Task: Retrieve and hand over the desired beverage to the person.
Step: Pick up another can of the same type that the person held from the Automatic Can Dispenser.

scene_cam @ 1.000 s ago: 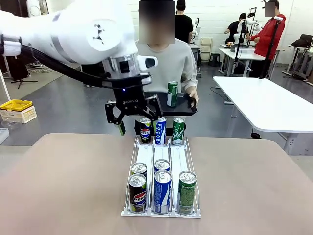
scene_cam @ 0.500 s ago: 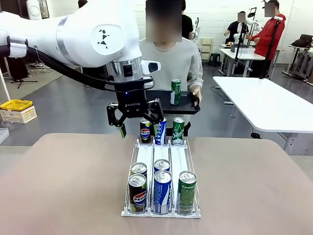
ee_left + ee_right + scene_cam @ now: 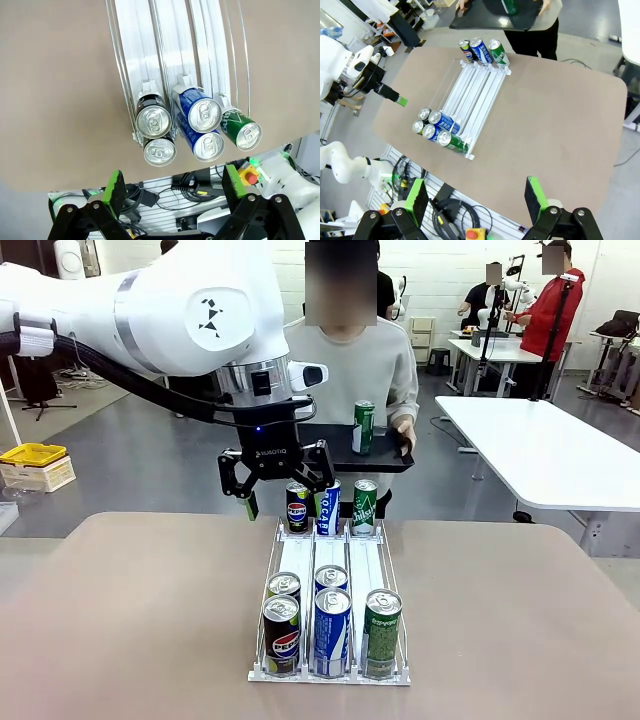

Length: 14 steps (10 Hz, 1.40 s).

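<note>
Green-padded left fingers (image 3: 250,504) hung spread and empty over mid-frame rack cans (image 3: 327,508); right fingers (image 3: 417,196) gaped too; the person (image 3: 350,365) held a green can (image 3: 363,427) on a tray (image 3: 385,456).

Bright, even overhead light is washing every view, leaving only faint, soft shadows under the rack (image 3: 330,677) on the table (image 3: 130,620) below the left gripper (image 3: 284,495). Ahead of the left jaws in the wrist view, glare is whitening the rails (image 3: 135,45) and glinting off the can tops (image 3: 154,121), while the wide lens is bowing those rails outward. Beyond the right gripper (image 3: 476,199) the table edges are curving, and its pads (image 3: 416,199), close to the lens, are looking slightly soft.
</note>
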Motion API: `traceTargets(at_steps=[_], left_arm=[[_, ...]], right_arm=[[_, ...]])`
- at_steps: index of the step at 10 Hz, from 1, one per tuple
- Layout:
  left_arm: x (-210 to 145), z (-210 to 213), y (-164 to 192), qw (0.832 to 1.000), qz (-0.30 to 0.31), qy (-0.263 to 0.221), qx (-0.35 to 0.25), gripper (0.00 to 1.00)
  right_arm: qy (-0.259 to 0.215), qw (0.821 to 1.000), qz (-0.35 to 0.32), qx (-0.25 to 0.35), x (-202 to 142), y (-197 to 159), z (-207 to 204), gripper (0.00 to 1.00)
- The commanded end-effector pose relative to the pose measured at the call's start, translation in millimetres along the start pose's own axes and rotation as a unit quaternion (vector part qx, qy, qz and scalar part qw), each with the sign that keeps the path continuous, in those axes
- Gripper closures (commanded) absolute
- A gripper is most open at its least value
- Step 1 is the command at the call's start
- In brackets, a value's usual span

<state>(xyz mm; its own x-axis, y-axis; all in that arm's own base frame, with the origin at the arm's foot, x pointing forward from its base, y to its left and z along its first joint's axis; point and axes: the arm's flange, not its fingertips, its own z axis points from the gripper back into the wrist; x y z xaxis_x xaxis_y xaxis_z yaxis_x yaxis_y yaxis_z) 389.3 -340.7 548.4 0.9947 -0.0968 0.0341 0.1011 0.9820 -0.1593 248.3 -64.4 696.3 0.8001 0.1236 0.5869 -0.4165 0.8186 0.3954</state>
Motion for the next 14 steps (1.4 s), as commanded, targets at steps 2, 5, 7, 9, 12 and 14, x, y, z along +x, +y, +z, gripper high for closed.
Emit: traceTargets(at_steps=[2,5,7,9,12,14], left_arm=[[-8,-27,-27,0.999,0.03,0.02,0.01,0.0],[-29,-58,-61,0.997,0.067,0.008,0.033,0.0],[-37,-74,-72,0.997,0.065,-0.003,0.047,0.0],[-40,-87,-76,0.995,0.073,-0.007,0.06,0.0],[-43,-102,-80,0.995,0.076,0.004,0.061,0.0],[-49,-107,-85,0.997,0.057,0.012,0.06,0.0]], right_arm=[[-0.002,1.0,0.007,0.014,1,-1,0,0.0],[-0.002,1.0,0.007,0.014,1,-1,0,0.0],[-0.002,1.0,0.007,0.014,1,-1,0,0.0],[-0.002,1.0,0.007,0.014,1,-1,0,0.0],[-0.002,1.0,0.007,0.014,1,-1,0,0.0],[-0.002,1.0,0.007,0.014,1,-1,0,0.0]])
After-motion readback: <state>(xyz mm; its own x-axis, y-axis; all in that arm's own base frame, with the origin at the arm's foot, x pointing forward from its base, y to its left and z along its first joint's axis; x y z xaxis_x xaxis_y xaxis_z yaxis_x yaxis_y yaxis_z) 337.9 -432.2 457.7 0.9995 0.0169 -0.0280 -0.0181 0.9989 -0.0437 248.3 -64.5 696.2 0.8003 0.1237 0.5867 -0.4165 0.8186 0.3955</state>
